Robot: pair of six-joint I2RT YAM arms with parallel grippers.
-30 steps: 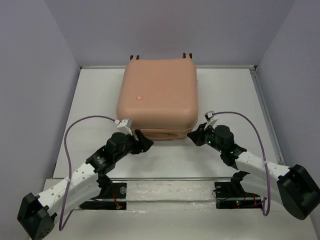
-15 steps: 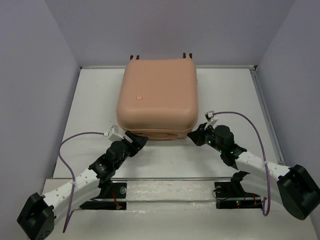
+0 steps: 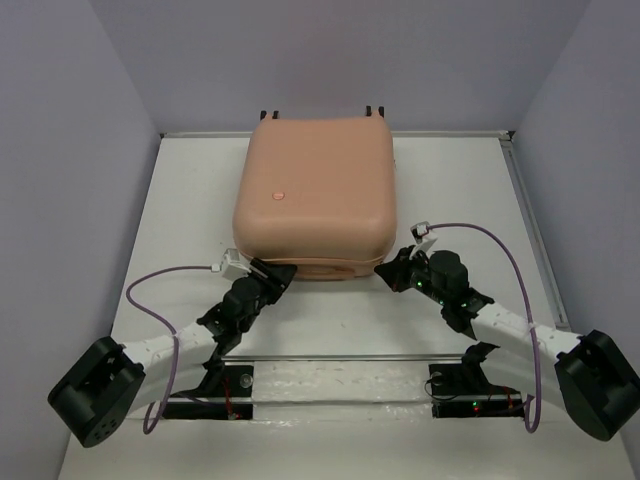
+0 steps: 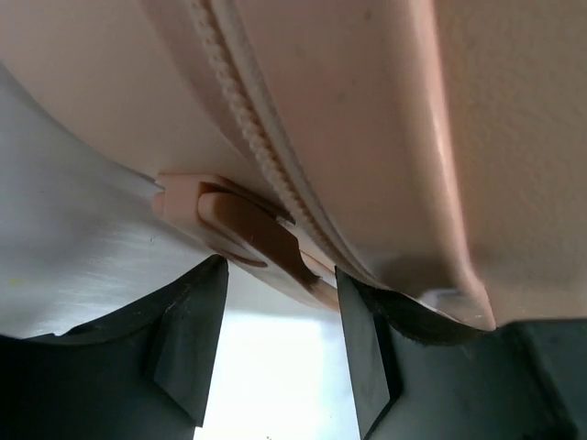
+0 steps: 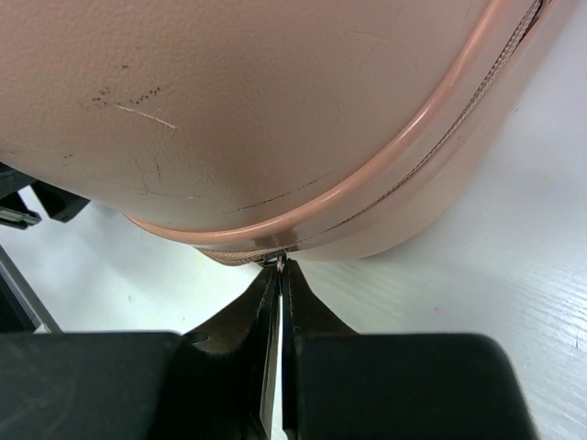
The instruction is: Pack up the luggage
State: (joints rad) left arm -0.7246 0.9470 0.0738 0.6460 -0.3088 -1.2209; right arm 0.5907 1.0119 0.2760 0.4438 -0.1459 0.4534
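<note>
Luggage (image 3: 315,185): lies flat at far centre of desk (image 3: 460,190), lid down, wheels toward back wall. Contents hidden.
Right fingers (image 5: 307,316): pressed together at near-right corner seam, small metal zipper pull (image 5: 278,261) pinched at tips.
Left fingers (image 4: 188,339): apart, holding nothing, at near-left corner just below peach handle mount (image 4: 229,215) and zipper (image 4: 266,156).
Progress, judged: filling done, shell closed, zipping in hand. How much of seam is left unzipped: cannot tell.

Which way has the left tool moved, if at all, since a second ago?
Yes. The left tool moved down and forward, in toward the suitcase's near edge.
</note>
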